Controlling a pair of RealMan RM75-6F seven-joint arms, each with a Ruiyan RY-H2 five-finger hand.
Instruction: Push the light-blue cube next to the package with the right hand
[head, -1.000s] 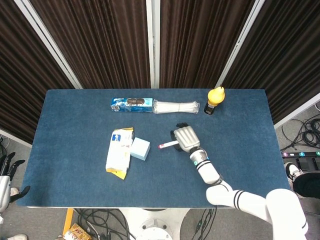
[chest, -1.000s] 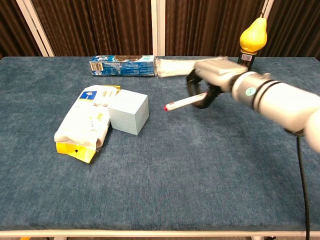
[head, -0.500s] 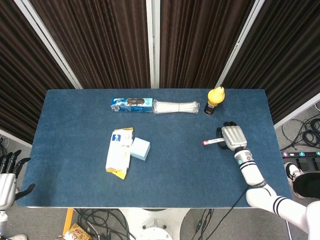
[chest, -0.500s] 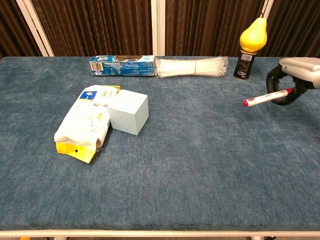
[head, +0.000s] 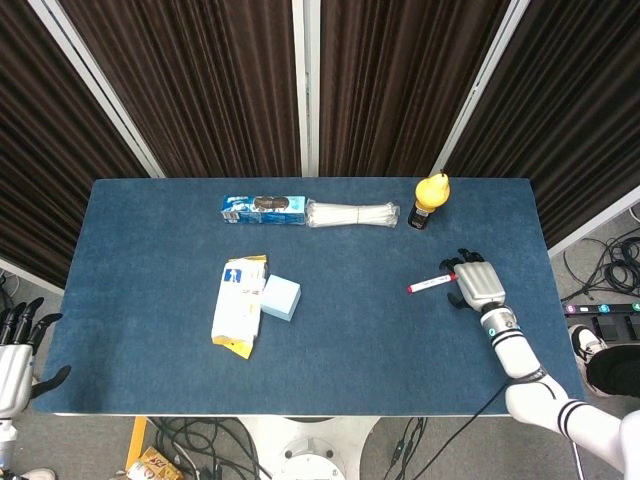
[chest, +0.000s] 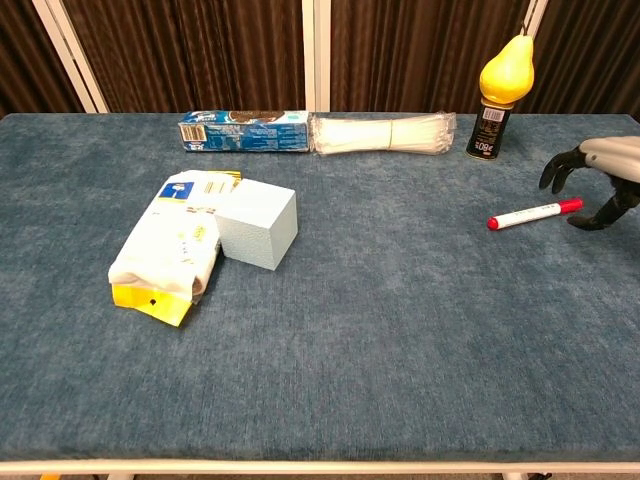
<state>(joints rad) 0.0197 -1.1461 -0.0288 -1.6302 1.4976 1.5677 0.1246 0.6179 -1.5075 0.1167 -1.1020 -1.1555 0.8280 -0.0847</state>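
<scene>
The light-blue cube (head: 281, 297) (chest: 257, 224) sits left of the table's middle, its left side against the white and yellow package (head: 238, 306) (chest: 170, 250). My right hand (head: 478, 285) (chest: 600, 180) is far off at the right edge of the table, its fingers spread and holding nothing. A red-capped white marker (head: 432, 283) (chest: 535, 214) lies on the cloth just left of that hand, apart from the fingers. My left hand (head: 15, 350) is held just off the table's left corner with its fingers apart, and shows only in the head view.
Along the far edge lie a blue biscuit pack (head: 264, 208) (chest: 243, 131) and a bundle of white cable ties (head: 352, 214) (chest: 382, 133). A dark bottle with a yellow pear-shaped top (head: 430, 200) (chest: 500, 85) stands behind the marker. Blue cloth (chest: 380, 330) covers the table.
My right hand carried the marker from the middle of the table to the right side, then let it go. The marker now lies on the cloth. Cube and package have not moved.
</scene>
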